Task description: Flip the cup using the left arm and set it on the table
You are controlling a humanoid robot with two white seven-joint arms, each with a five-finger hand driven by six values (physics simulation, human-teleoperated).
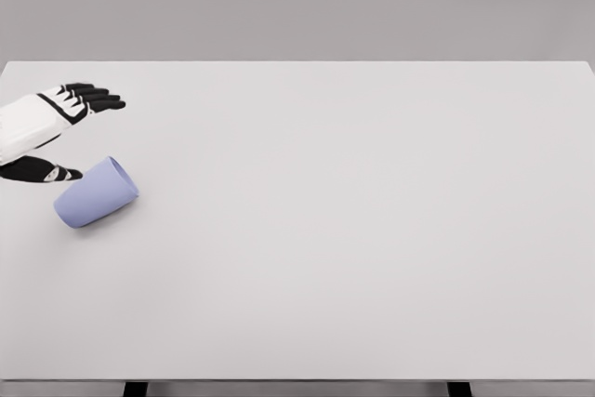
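Nothing is done yet: the lavender cup point(96, 193) lies on its side near the table's point(353, 230) left edge. The left hand point(58, 127) hovers just beside it, fingers spread, holding nothing (grasp, flip and placement all remain).

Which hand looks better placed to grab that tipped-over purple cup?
The left hand. It hangs open at the table's left edge, right beside the cup lying on its side. No right hand shows at all.

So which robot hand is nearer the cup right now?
Left. The left robot hand is open just above and beside the cup, not touching it. The right one is out of view.
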